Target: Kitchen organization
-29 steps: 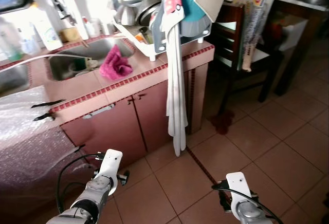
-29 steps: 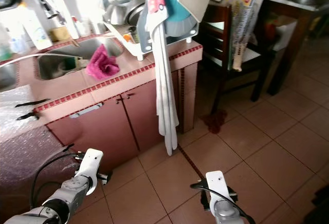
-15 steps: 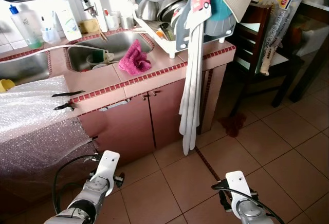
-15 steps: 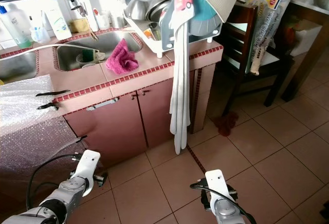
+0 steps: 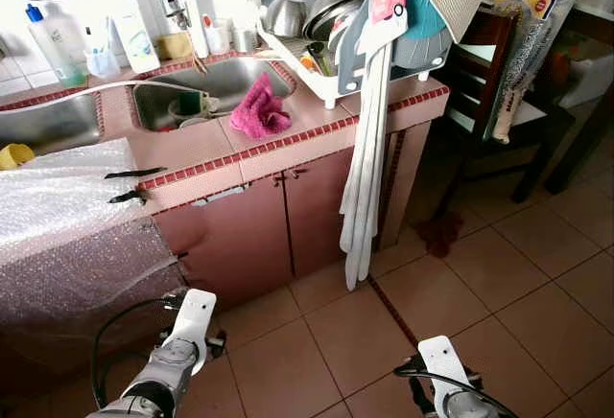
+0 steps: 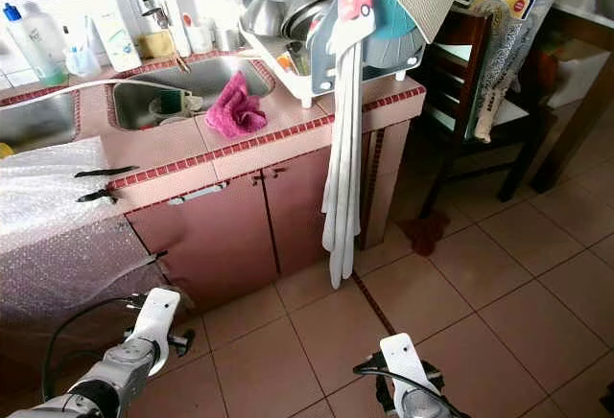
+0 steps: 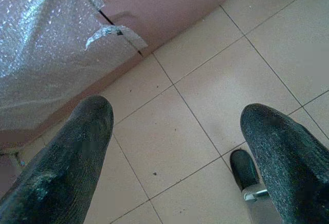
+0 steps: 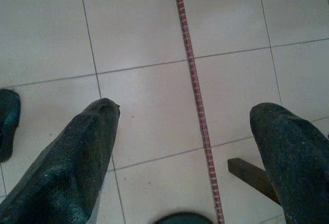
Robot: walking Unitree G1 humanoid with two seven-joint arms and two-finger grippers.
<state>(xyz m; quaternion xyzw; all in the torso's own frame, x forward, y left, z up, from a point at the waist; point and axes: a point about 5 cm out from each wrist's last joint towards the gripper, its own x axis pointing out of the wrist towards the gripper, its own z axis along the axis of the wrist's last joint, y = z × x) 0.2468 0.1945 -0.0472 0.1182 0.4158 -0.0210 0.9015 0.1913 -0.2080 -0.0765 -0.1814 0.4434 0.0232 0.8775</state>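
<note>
Robot stands facing a pink tiled counter (image 5: 288,140), both arms low and idle over the floor tiles (image 5: 460,274). Left gripper (image 7: 175,152) hangs w/ fingers spread wide, nothing between them, near the cabinet base and the bubble wrap (image 5: 67,217) draped over the counter's left end. Right gripper (image 8: 185,147) likewise wide apart and empty, above a red grout line (image 8: 193,75).

Things to organise are all up on the counter, well apart from either gripper: magenta cloth (image 5: 261,111) lying crumpled on the ledge just beside the sink (image 5: 201,82); dish rack (image 5: 317,39) at the counter's right end, stacked w/ metal bowls and pans, towels (image 5: 369,150) hanging off it down past the cabinet doors; bottles (image 5: 134,34) along the back wall. A wooden chair (image 5: 489,82) sits right of the counter.

Risks from here: the hanging towels could snag on a rising arm and drag the loaded rack off the edge. The wrap, prob. loose though hard to tell, could catch the left fingers. A dark stain (image 5: 439,234) on the tiles, possibly wet, could cause a slip.
</note>
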